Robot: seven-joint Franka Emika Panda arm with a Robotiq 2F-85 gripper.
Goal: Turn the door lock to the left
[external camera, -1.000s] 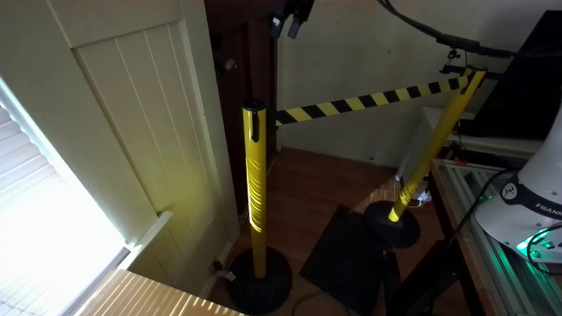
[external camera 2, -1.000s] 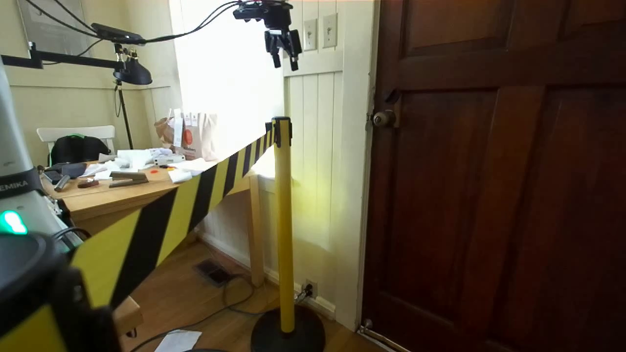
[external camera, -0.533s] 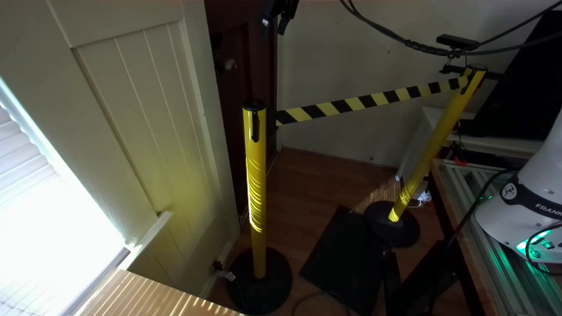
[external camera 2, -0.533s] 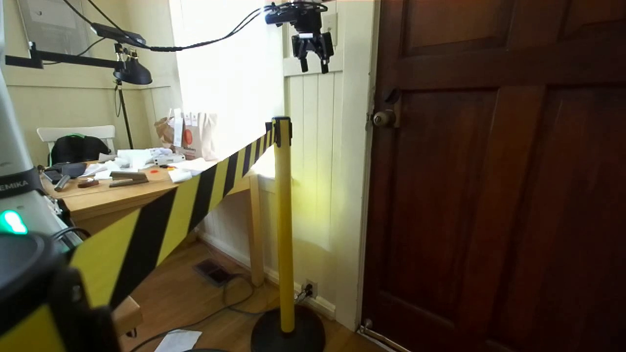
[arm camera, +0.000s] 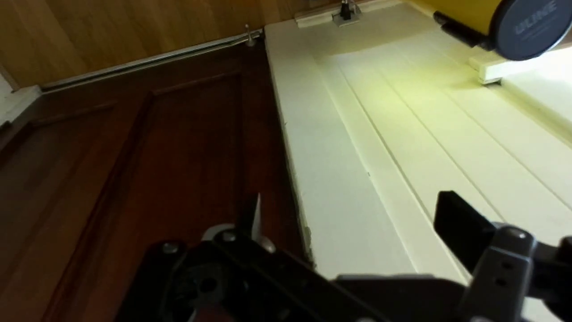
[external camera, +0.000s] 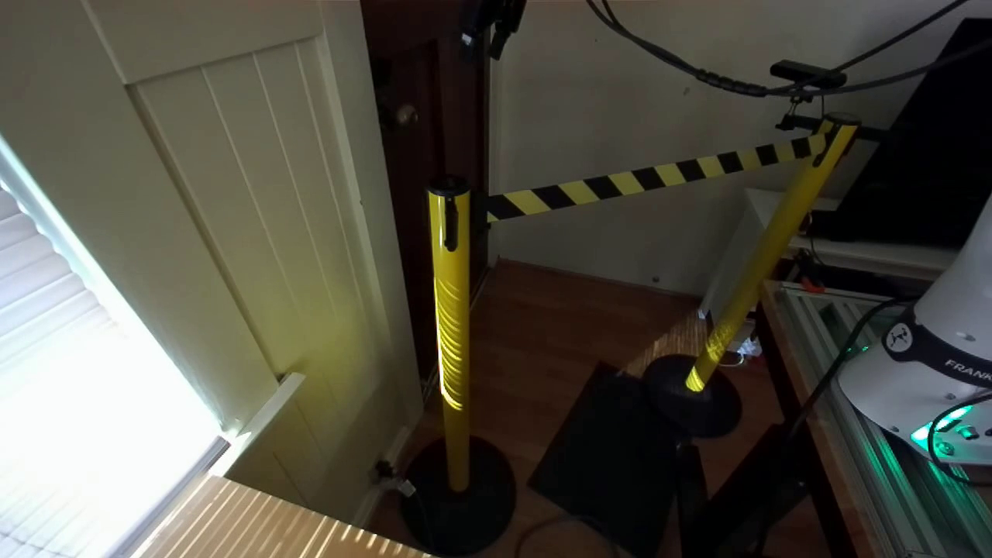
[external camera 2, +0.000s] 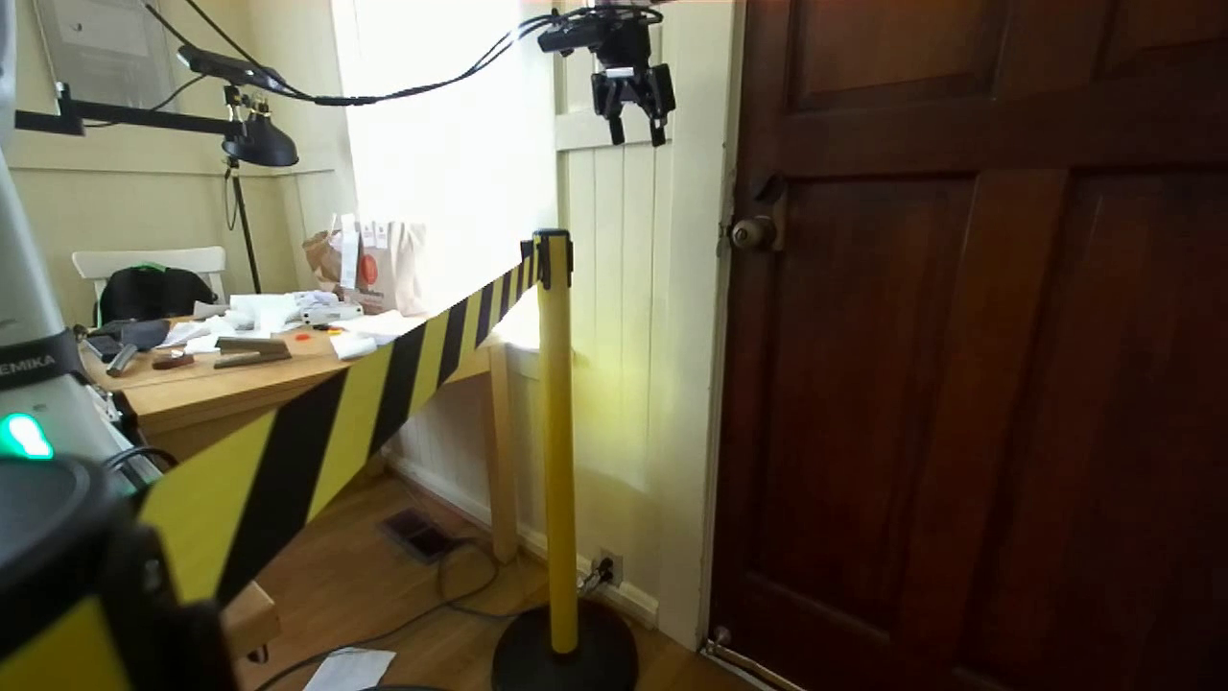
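The black two-finger gripper (external camera 2: 638,132) hangs fingers-down near the top of both exterior views, and its fingers (arm camera: 462,228) are spread — the wrist view shows a wide gap between them, with mostly pale painted wood behind it. Behind the gripper in an exterior view you get cream grooved wall panelling (external camera 2: 614,307), plus the white painted door trim (external camera 2: 696,384) just off on its door side.

The bit you're after, the round brass-coloured door knob (external camera 2: 753,233), sits on the dark brown panelled wooden door (external camera 2: 892,384), lower than the gripper and past that trim — apart from the fingers. Way too small to tell how any lock on it is turned, sorry. Same with a small dark shape (external camera 2: 769,188) just above the knob, can't make out what it is.

On the opposite side of the gripper from the knob, and lower, a yellow barrier post (external camera 2: 558,432) stands upright on a round black base (external camera 2: 523,662). A yellow-and-black striped barrier tape (external camera 2: 353,422) runs from its top over to a second yellow post (external camera: 744,279), farther from the gripper.

Well away from the gripper there's a light wooden desk (external camera 2: 216,389) with white papers (external camera 2: 269,309) and a paper bag (external camera 2: 395,269) on it, and also the white robot base (external camera: 914,380) with a green light (external camera 2: 26,436) glowing on it.
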